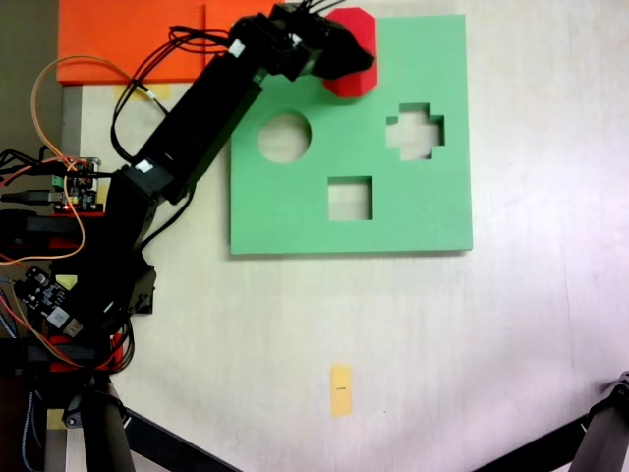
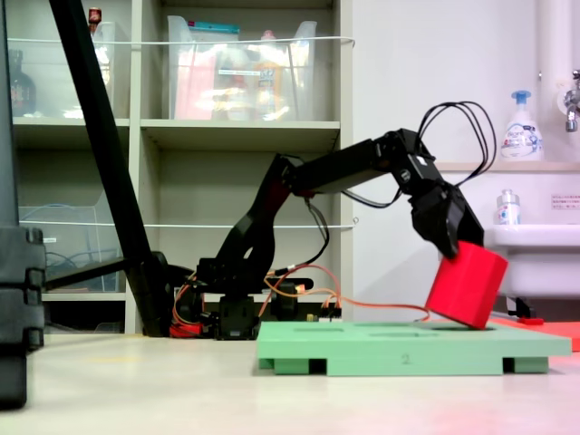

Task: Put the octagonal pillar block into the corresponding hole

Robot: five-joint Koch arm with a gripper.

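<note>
The octagonal pillar block [image 1: 356, 49], bright red, is gripped at its top by my gripper [image 1: 339, 57], which is shut on it at the far edge of the green foam board [image 1: 413, 221]. In a fixed view from the side the block [image 2: 467, 285] hangs tilted from the gripper [image 2: 456, 249], and its lower corner meets the board [image 2: 408, 349] near the right end. The eight-sided cutout is hidden under the block and the gripper. The round cutout [image 1: 284, 137], the cross cutout [image 1: 415, 131] and the square cutout [image 1: 350, 199] lie open.
An orange sheet [image 1: 128, 39] lies beyond the board's far left corner. Circuit boards and wires [image 1: 59, 187] crowd the arm's base. A yellow tape strip [image 1: 341, 389] marks the table. A black stand leg [image 2: 104, 136] and a sink [image 2: 535, 254] flank the side view.
</note>
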